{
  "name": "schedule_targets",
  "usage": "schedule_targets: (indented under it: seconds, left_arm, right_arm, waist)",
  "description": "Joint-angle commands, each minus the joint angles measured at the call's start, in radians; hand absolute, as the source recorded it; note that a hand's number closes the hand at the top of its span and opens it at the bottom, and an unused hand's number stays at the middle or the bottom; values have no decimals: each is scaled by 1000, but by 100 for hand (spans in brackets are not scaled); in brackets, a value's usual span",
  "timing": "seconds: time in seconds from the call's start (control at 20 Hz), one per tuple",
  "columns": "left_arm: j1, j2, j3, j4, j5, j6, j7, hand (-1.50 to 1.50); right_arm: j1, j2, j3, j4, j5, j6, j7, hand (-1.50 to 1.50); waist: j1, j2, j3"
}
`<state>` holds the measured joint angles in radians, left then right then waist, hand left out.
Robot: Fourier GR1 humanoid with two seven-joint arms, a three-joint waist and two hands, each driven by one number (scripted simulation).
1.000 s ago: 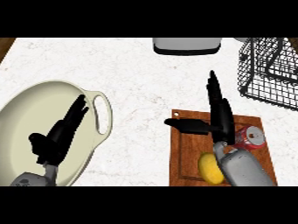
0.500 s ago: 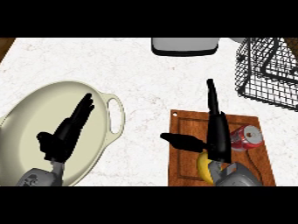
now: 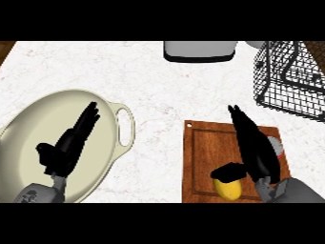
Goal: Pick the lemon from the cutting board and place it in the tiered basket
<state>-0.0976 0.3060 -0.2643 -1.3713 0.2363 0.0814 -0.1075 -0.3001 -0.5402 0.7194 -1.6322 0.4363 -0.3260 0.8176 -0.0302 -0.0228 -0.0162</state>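
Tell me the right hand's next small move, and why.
Probably lower the right hand and curl its fingers round the lemon: the hand is open, its thumb beside the lemon, which lies ungrasped on the cutting board. The tiered basket sits farther right.

Open counter [image 3: 218,93] between board [image 3: 203,145] and basket [image 3: 265,76]
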Motion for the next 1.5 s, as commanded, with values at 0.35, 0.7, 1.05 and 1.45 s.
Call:
schedule_targets:
  seconds: [0.35, 0.7, 1.05, 1.45]
  left_arm:
    - [-26, -12, 1, 16, -17, 4, 2, 0]
    - [-26, -13, 24, 32, -5, -17, -23, 0]
    - [-6, -24, 16, 44, -22, -14, -43, 0]
    - [-9, -36, 9, 26, -25, -37, -28, 0]
  right_arm:
    - [-163, -26, 45, -379, -110, 479, 660, -150]
    - [-146, -9, 22, -330, 20, 454, 669, -150]
    - [-26, 30, 39, -257, 49, 508, 670, -150]
    - [41, 147, 4, -246, 174, 526, 670, -150]
  waist:
    - [6, 9, 10]
    - [6, 12, 11]
    - [2, 13, 11]
    - [25, 19, 14]
